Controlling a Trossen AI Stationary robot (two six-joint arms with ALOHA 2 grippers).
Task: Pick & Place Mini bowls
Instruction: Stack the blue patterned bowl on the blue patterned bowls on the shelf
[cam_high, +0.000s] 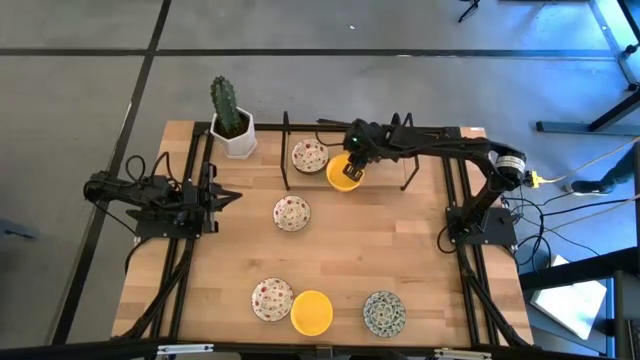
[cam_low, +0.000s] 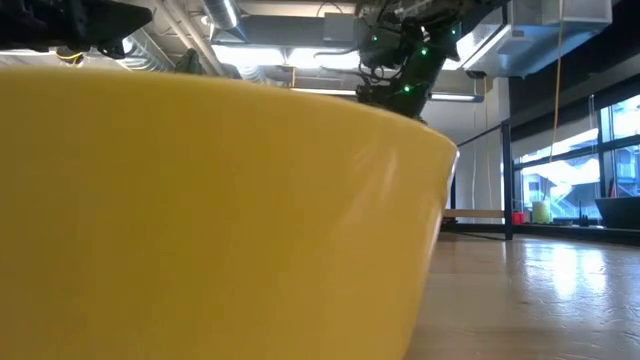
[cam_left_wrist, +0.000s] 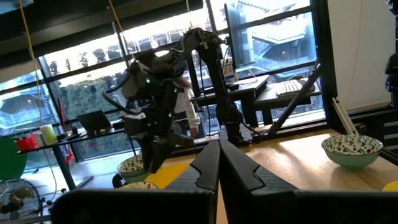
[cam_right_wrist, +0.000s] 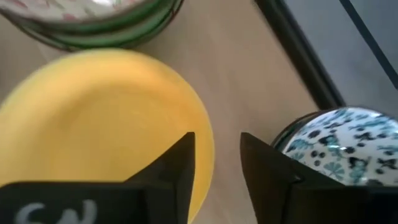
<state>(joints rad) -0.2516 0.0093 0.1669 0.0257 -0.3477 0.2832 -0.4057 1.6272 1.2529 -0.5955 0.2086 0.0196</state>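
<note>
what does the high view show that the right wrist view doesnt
Only the high view: the whole table, the cactus pot, the left gripper shut and waiting at the left edge, and three bowls in a front row.

Only the right wrist view: a blue-green patterned bowl beside the right gripper, whose jaws straddle a bowl's rim.

Both: the yellow bowl under the right gripper, and a speckled bowl next to it.

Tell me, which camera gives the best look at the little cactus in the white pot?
The high view: the cactus stands whole in its white pot at the table's far left corner, clear of both arms. The low view is filled by a yellow bowl, and neither wrist view shows the cactus at all.
</note>
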